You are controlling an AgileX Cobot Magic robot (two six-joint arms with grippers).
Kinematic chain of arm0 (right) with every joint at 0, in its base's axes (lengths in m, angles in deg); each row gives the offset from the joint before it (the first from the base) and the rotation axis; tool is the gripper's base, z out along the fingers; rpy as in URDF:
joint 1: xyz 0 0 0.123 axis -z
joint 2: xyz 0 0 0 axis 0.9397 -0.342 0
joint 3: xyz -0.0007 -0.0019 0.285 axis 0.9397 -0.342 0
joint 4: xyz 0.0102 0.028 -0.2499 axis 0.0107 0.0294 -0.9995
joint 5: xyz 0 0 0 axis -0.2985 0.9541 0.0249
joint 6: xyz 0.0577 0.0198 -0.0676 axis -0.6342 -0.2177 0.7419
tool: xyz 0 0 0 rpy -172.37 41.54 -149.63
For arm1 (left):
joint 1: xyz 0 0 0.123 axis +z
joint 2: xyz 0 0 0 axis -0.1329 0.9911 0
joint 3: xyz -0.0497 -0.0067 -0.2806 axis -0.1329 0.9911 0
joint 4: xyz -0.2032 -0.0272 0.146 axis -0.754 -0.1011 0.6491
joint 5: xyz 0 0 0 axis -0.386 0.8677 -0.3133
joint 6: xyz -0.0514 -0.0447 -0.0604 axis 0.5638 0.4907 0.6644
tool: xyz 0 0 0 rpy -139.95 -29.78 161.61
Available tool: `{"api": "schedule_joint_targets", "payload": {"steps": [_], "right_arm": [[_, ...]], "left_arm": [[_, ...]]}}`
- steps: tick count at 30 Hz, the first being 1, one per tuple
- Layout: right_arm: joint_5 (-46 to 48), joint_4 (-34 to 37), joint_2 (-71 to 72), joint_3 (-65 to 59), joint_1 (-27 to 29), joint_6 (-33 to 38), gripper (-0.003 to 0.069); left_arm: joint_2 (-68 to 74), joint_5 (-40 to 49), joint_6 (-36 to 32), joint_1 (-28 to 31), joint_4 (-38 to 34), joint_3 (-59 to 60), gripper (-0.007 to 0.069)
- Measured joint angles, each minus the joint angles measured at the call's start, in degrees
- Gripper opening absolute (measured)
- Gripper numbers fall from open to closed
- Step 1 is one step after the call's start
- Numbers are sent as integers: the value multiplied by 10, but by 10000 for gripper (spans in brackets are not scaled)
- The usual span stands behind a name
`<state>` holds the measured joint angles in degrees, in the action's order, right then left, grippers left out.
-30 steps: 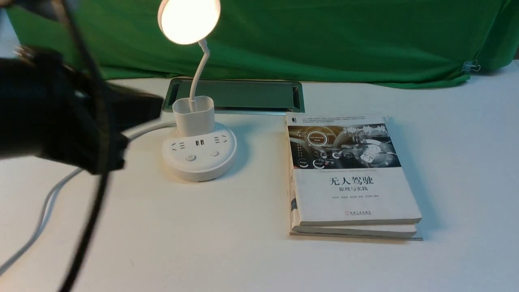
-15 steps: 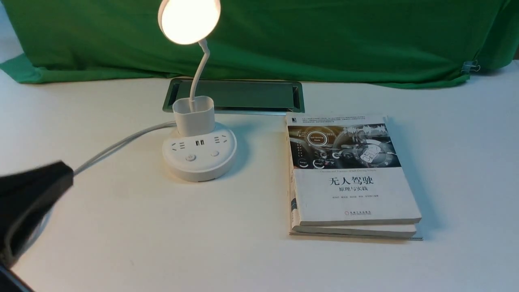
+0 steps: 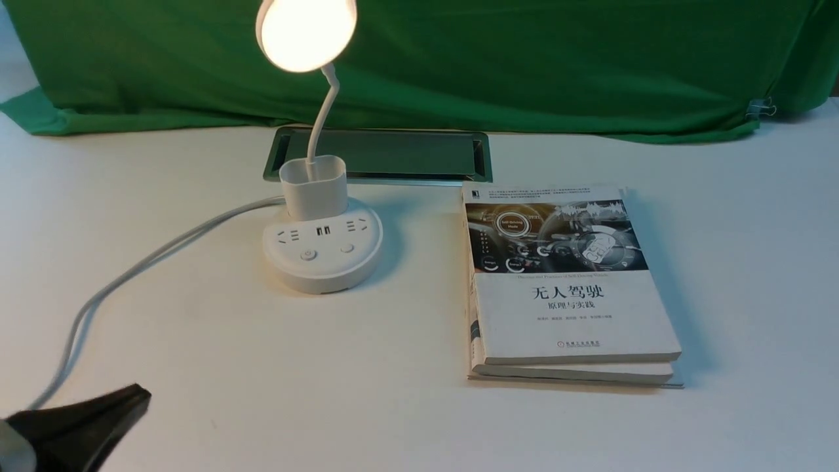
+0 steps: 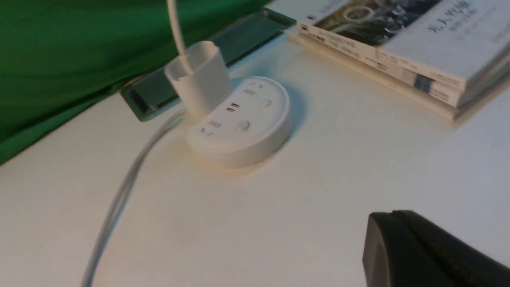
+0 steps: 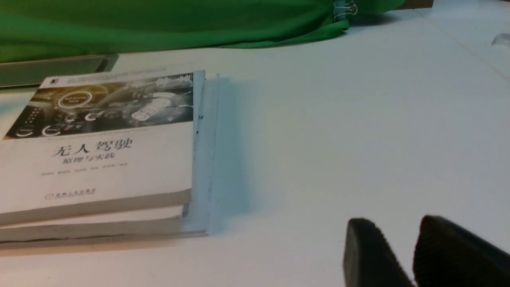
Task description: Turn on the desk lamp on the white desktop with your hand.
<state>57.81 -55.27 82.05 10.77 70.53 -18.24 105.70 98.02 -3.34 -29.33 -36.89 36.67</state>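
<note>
The desk lamp stands on the white desktop [image 3: 328,393], left of centre. Its disc head [image 3: 307,33] glows warm and lit. The thin neck drops into the cup-shaped holder [image 3: 313,187] on the round base [image 3: 322,259], which carries two buttons. The base also shows in the left wrist view [image 4: 243,123]. My left gripper [image 3: 139,395] is shut and empty, low at the near left corner, well away from the base; its tip shows in the left wrist view [image 4: 378,223]. My right gripper [image 5: 394,221] is open and empty over bare desktop, right of the book.
A white-covered book [image 3: 564,288] lies right of the lamp and shows in the right wrist view [image 5: 99,159]. A metallic cable slot [image 3: 393,154] sits behind the lamp. The lamp's white cord [image 3: 131,275] runs off to the near left. Green cloth [image 3: 524,59] covers the back.
My left arm has pulled back from beside the lamp base, down to the near left corner. The lamp stays lit throughout. The book has not moved.
</note>
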Motion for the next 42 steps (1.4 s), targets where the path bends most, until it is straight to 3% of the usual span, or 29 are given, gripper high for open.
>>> {"api": "schedule_joint_targets", "payload": {"steps": [2,3,4,6,10,12,15,18,42], "right_arm": [[0,0,0,0,0,0,240],[0,0,0,0,0,0,240],[0,0,0,0,0,0,240],[0,0,0,0,0,0,240],[0,0,0,0,0,0,240],[0,0,0,0,0,0,240],[0,0,0,0,0,0,240],[0,0,0,0,0,0,240],[0,0,0,0,0,0,240]], "left_arm": [[-40,-71,75,31,61,31,1],[-48,-78,82,35,73,35,1],[-82,-131,142,72,110,64,1],[-121,-160,183,105,130,88,1],[-172,-151,237,158,141,103,1],[-180,-83,263,171,137,103,1],[-180,7,281,172,120,104,1],[-181,40,280,172,114,105,1],[-182,25,269,173,108,105,21]]}}
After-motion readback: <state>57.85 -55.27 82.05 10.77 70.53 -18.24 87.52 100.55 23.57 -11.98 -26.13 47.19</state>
